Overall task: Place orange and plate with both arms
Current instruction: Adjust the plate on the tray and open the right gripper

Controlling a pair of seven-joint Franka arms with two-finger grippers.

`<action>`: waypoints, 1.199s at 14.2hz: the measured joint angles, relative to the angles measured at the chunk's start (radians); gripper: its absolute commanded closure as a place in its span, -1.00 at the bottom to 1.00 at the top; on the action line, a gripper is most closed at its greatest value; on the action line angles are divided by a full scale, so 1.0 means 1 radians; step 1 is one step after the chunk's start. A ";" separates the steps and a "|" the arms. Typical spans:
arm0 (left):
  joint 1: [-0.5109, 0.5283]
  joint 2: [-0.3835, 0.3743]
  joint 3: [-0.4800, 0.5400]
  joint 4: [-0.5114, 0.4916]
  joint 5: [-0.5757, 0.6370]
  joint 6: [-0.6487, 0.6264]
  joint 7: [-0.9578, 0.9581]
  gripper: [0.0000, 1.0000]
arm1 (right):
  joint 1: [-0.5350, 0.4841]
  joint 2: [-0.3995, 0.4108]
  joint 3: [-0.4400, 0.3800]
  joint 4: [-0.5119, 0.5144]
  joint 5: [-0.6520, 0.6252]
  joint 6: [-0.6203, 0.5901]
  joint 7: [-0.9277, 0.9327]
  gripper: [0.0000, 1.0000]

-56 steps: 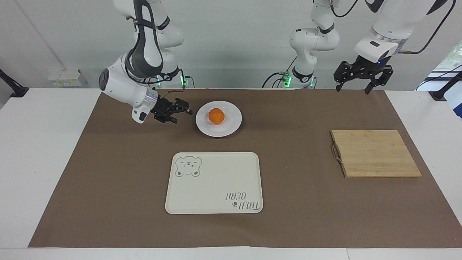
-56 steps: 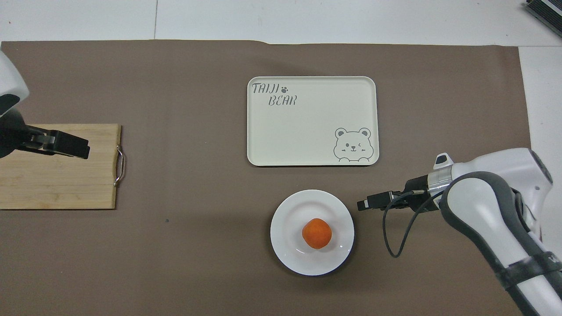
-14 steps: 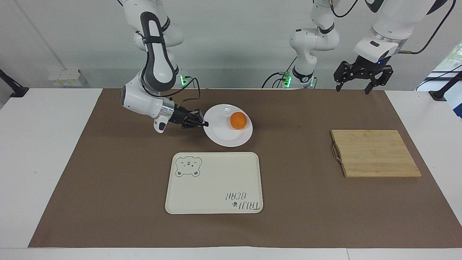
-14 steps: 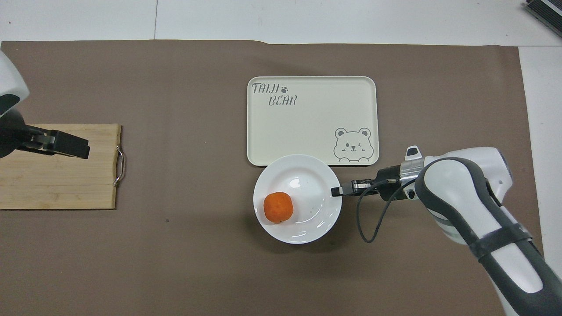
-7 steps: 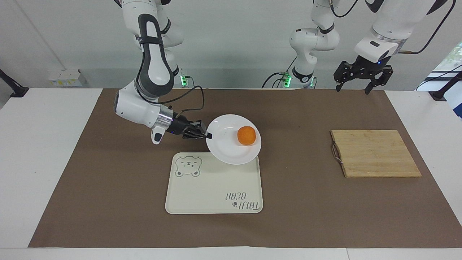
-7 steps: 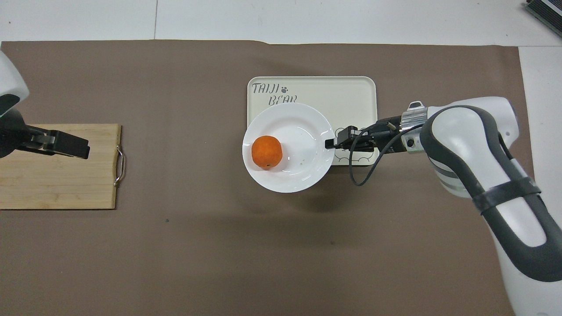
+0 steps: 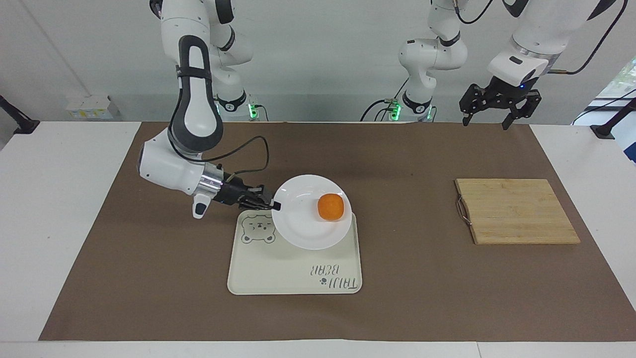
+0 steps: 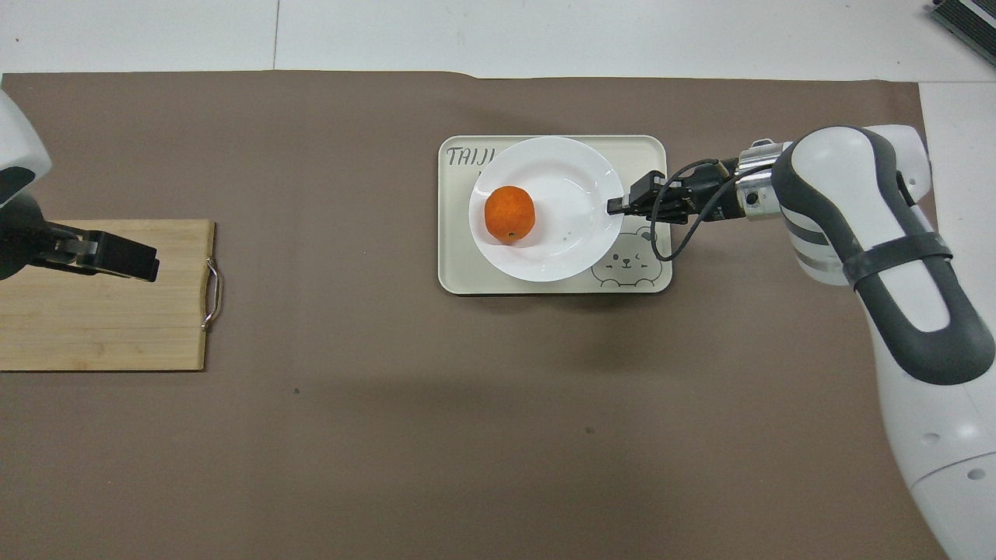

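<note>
One plate (image 7: 305, 219) with one orange (image 7: 330, 207) on it (sitting toward the left arm's side of the plate), held over the single cream tray (image 7: 268, 271). The right gripper (image 7: 274, 205) is clenched on the plate's rim, at the edge toward the right arm's end. The left gripper (image 7: 485, 120) waits with fingers spread wide over the surface, near the one wooden cutting board (image 7: 516, 211).

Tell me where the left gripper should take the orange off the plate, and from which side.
Grip the orange across its round middle, coming straight down. It sits loose in the plate, which the right gripper pinches at the rim over the tray, so a side approach would likely meet the raised rim. The left gripper waits open above the table.
</note>
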 measured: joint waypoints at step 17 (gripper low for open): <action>0.000 0.000 0.000 0.000 0.000 0.000 0.000 -1.00 | 0.005 0.134 0.002 0.070 -0.016 0.070 -0.128 0.09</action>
